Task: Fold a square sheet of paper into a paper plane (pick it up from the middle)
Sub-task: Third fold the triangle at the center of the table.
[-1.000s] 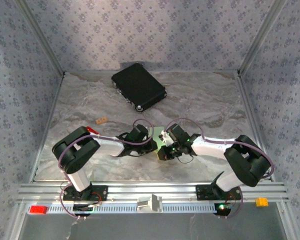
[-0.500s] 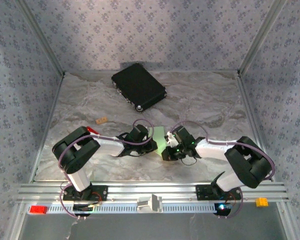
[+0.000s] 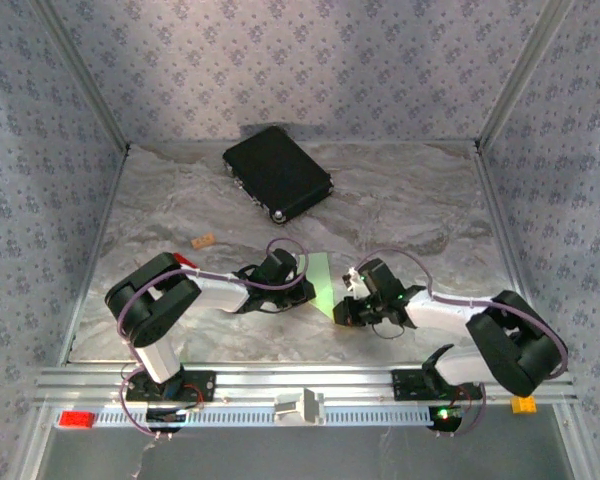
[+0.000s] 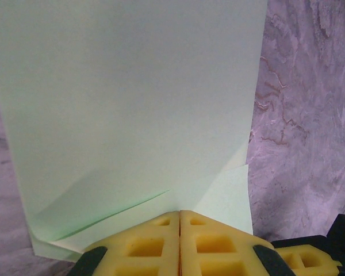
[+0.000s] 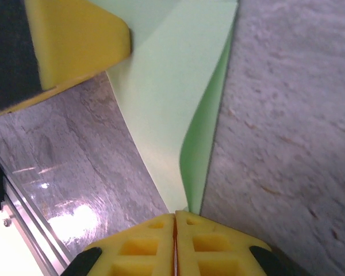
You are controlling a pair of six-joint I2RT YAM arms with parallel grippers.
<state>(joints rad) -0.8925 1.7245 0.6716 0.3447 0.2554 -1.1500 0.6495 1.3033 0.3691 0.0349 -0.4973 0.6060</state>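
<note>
The green paper (image 4: 132, 86) runs off the top of the left wrist view. The small tan thing (image 3: 204, 240) is too tiny to name.

A black rectangular case (image 3: 277, 173) lies flat and askew near the far edge of the grey marbled table (image 3: 420, 210), somewhat left of centre, and a small tan block (image 3: 203, 240) sits well apart from it, closer to the left edge. Along the near edge runs a metal rail (image 3: 360, 380), with a white bracket (image 3: 299, 408) at its middle. A red block (image 3: 78, 419) sits by the near left corner and a yellow block (image 3: 523, 404) by the near right corner.
</note>
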